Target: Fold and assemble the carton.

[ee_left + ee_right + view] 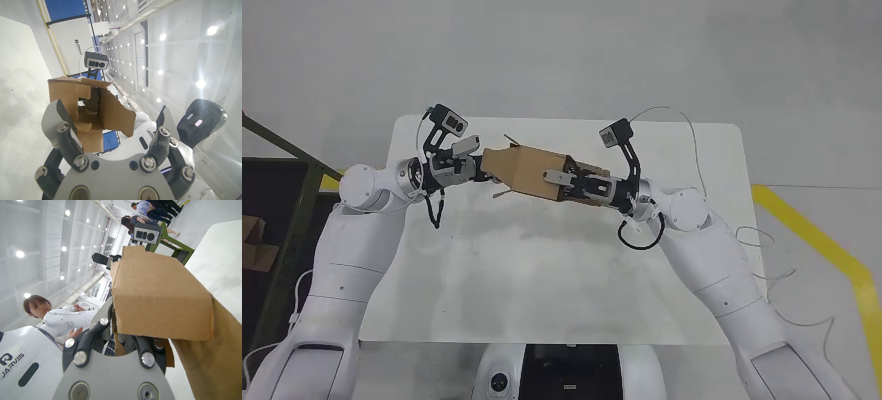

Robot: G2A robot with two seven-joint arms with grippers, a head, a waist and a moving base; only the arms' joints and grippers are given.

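Left hand (112, 104) spread wide at one end of carton (527, 168), right hand (562, 182) pinching the opposite end

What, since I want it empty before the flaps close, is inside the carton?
The left wrist view looks into the open carton: bent cardboard flaps and bare walls, plus a dark shape deep inside, too shadowed to name. Its walls cover the far end.

Robotics lab, white table (542, 270) (yellow floor tape (812, 230))
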